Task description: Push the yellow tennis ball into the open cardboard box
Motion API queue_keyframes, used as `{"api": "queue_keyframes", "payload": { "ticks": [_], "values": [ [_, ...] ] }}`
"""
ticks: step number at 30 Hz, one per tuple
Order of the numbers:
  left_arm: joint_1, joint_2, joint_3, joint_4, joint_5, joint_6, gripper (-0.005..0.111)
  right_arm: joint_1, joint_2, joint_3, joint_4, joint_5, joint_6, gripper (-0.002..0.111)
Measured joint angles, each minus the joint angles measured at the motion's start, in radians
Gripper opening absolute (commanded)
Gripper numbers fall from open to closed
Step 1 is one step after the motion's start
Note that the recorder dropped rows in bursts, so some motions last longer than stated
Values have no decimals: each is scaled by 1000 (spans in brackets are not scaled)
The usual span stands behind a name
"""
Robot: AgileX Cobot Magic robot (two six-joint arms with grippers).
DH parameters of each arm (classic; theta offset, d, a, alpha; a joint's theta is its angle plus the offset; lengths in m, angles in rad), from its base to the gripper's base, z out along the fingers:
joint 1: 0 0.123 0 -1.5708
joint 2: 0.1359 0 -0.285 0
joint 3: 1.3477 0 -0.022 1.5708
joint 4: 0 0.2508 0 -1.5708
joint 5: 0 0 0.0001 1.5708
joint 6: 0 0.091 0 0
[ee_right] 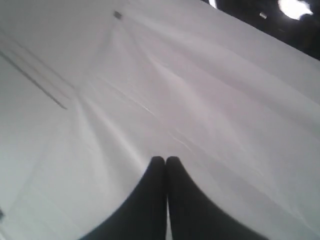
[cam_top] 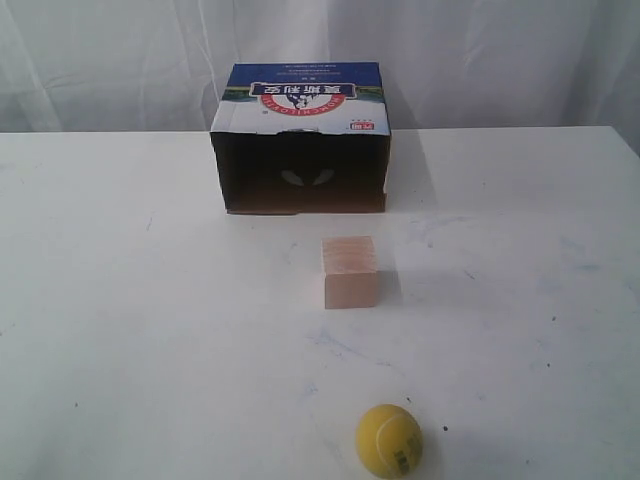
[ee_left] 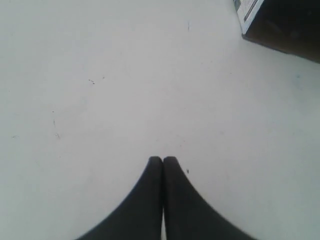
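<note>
The yellow tennis ball (cam_top: 389, 440) rests on the white table near the front edge, right of centre. The open cardboard box (cam_top: 300, 137) lies on its side at the back, its dark mouth facing the front and its blue, white and red panel on top. Neither gripper shows in the exterior view. My left gripper (ee_left: 163, 159) is shut with nothing in it, over bare table, with a corner of the box (ee_left: 280, 25) at the edge of that view. My right gripper (ee_right: 165, 159) is shut and empty, facing white cloth.
A pale wooden cube (cam_top: 350, 271) stands on the white table (cam_top: 120, 300) between the ball and the box mouth. White curtain (cam_top: 500, 60) hangs behind the table.
</note>
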Motion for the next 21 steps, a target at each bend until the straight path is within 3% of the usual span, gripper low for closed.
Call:
{"api": "queue_keyframes", "payload": {
  "ticks": [4,8,11,15,19,21],
  "values": [
    [0,139,0,2,-110,52,0,0,211,-284,-406,84,87,0],
    [0,264,0,6,-229,72,0,0,560,-495,-940,414,169,0],
    [0,332,0,34,-261,75,0,0,836,-593,-1056,749,105,0],
    [0,358,0,83,-271,77,0,5,1058,-713,-940,1084,-197,0],
    [0,359,0,100,-302,93,0,54,1107,-765,-473,1275,-662,0],
    [0,359,0,104,-311,98,0,88,1101,-759,-257,1334,-793,0]
  ]
}}
